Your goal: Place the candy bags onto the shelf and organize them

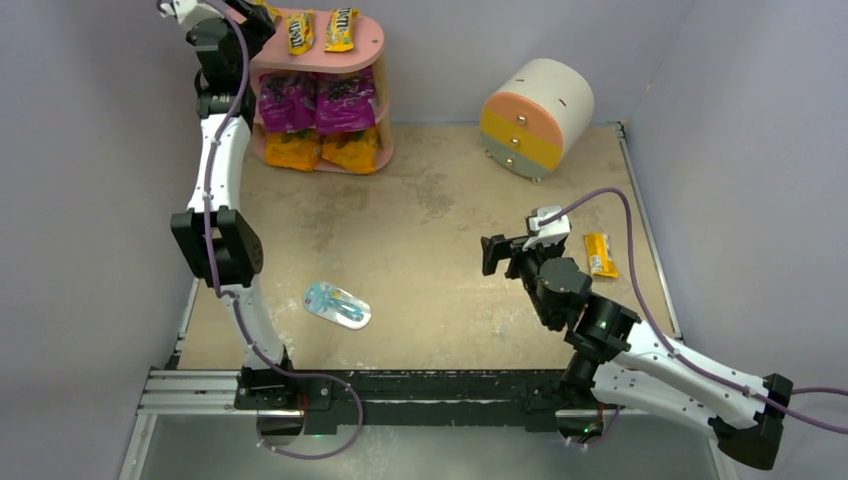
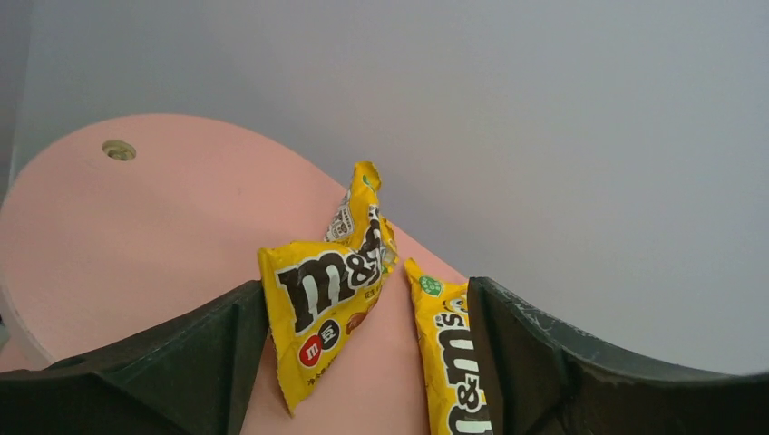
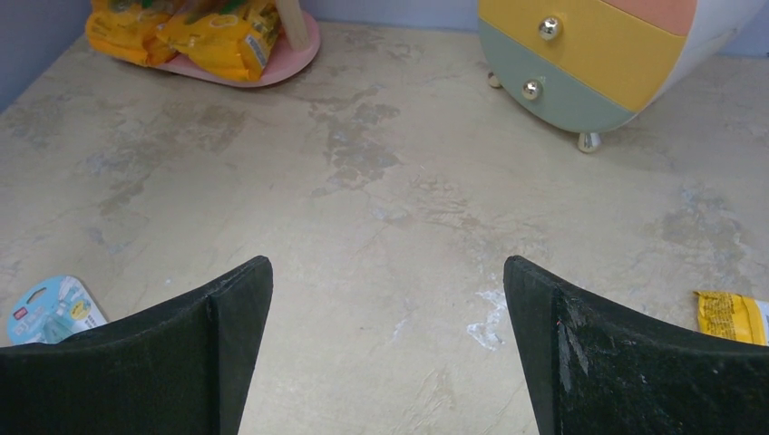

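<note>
Top external view: three small yellow M&M's packs (image 1: 300, 31) lie on the pink three-tier shelf (image 1: 368, 42) at upper left, just ahead of the left gripper (image 2: 367, 288), its jaws parted; glossy purple bags (image 1: 318, 100) and orange bags (image 1: 325, 150) fill lower tiers. Right gripper (image 3: 388, 263), jaws wide, hovers centre right near another yellow pack (image 1: 600, 254).

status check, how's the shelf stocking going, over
Left gripper open over shelf top, M&M's packs lying between its fingers. Right gripper open, empty. One pack on table, right side; nothing blocking it.
</note>
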You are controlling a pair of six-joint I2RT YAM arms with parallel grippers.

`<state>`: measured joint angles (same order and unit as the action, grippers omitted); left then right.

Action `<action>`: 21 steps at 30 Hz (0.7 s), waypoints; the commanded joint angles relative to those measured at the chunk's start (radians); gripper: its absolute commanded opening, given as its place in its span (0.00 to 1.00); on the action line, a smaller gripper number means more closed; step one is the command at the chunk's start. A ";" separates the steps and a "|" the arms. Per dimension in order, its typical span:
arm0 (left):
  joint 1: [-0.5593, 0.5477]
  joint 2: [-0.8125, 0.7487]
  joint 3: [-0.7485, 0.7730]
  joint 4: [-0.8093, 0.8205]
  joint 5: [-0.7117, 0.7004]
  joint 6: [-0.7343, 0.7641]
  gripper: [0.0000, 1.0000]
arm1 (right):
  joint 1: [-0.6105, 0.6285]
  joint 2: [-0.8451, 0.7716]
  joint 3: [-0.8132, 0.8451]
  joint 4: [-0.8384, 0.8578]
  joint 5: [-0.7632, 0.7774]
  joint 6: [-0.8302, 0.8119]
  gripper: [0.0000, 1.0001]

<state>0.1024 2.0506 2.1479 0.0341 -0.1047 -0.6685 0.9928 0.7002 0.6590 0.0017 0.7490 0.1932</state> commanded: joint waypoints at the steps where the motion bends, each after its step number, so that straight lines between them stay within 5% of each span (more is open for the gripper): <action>1: 0.004 -0.102 0.013 -0.011 -0.045 0.065 0.84 | 0.000 -0.008 -0.006 0.020 0.017 0.008 0.98; 6: 0.005 -0.168 -0.007 -0.059 -0.064 0.111 0.89 | 0.001 -0.004 0.004 0.000 0.106 0.066 0.99; 12: 0.005 -0.329 -0.108 -0.169 -0.201 0.091 0.93 | -0.032 0.109 0.113 -0.248 0.221 0.232 0.99; 15: 0.004 -0.457 -0.219 -0.161 -0.205 0.078 0.94 | -0.194 0.234 0.187 -0.396 0.099 0.360 0.99; 21: 0.003 -0.726 -0.528 -0.142 -0.036 0.062 0.96 | -0.580 0.295 0.212 -0.370 -0.176 0.406 0.99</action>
<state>0.1036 1.4704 1.7725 -0.1177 -0.2531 -0.5915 0.5877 0.9974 0.8196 -0.3161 0.7391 0.5095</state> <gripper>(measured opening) 0.950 0.987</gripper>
